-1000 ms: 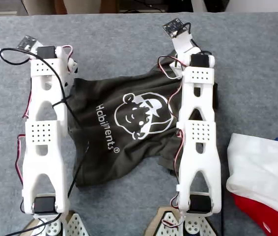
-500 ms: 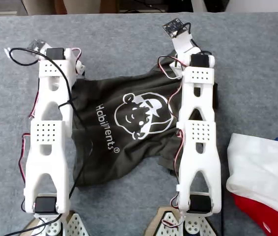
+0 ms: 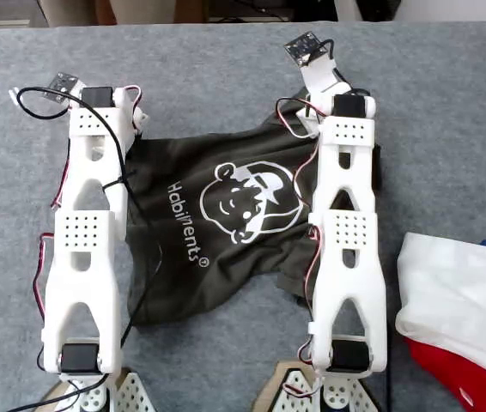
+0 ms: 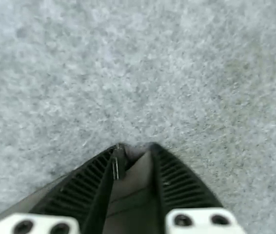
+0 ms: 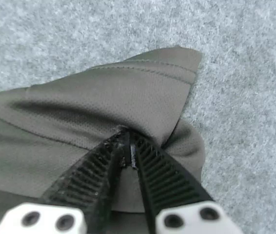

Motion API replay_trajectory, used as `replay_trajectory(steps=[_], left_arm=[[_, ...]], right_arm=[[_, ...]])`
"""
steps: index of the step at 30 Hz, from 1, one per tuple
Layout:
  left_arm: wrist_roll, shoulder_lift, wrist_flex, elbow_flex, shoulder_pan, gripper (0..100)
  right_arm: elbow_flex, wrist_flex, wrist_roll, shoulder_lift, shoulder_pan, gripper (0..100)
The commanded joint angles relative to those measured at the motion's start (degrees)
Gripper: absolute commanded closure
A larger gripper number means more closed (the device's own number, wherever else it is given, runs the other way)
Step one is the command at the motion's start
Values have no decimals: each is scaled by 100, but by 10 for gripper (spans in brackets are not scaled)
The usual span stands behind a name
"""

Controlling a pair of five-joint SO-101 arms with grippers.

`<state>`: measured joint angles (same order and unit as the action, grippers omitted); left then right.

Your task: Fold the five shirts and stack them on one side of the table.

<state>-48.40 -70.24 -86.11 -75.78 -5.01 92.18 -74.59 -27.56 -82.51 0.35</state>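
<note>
From above, the left arm (image 3: pixel 88 223) has swung inward toward the dark shirt (image 3: pixel 226 215) over the last second. It now lies along the shirt's left edge rather than off to the side of it. The right arm (image 3: pixel 346 223) has not moved and lies over the shirt's right edge, its wrist at the shirt's far right corner. The shirt lies print-up between the two arms, rumpled along its near hem, and its outline has barely shifted. That small inward move probably serves to grasp the shirt's far left corner; a first fold is not yet made. A white garment (image 3: pixel 458 292) and a red garment (image 3: pixel 466 373) are piled well to the shirt's right, so most of the task remains. The grey felt table (image 3: pixel 449 103) runs on all sides of the shirt. Past its far edge is a strip of room (image 3: pixel 183 9), with furniture too cropped to identify.

In the left wrist view, the left gripper (image 4: pixel 135 148) is closing on a dark fold of the shirt (image 4: pixel 133 190), with bare felt (image 4: pixel 128 63) beyond the fingertips.

In the right wrist view, the right gripper (image 5: pixel 127 134) is pinched shut on a ridge of the shirt (image 5: pixel 104 97) close to its pointed corner, and felt (image 5: pixel 255 97) surrounds that corner.
</note>
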Motion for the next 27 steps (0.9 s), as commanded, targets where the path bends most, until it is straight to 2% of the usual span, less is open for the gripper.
replay_trajectory(steps=[1, 6, 10, 13, 17, 20, 24, 27], left_arm=[[-35, -75, 211, -202, -44, 981], [26, 31, 246, -431, 18, 981], [545, 321, 246, -1275, 97, 981], [633, 541, 167, -2004, 70, 981], [633, 971, -158, -2013, -88, 981], [633, 1402, -325, -2013, -246, 981], [633, 1736, -580, -2013, -281, 981], [633, 1745, -642, -2013, -202, 981]], right_arm=[[303, 114, -44, 22, 4, 992], [303, 88, -44, 31, 13, 992], [356, -97, -9, 145, 48, 990], [347, -466, 0, 699, 127, 989], [338, -633, 264, 1385, 409, 978], [330, -870, 334, 1824, 426, 885], [330, -1398, -79, 2457, 198, 726], [321, -2180, -255, 3020, -207, 701]])
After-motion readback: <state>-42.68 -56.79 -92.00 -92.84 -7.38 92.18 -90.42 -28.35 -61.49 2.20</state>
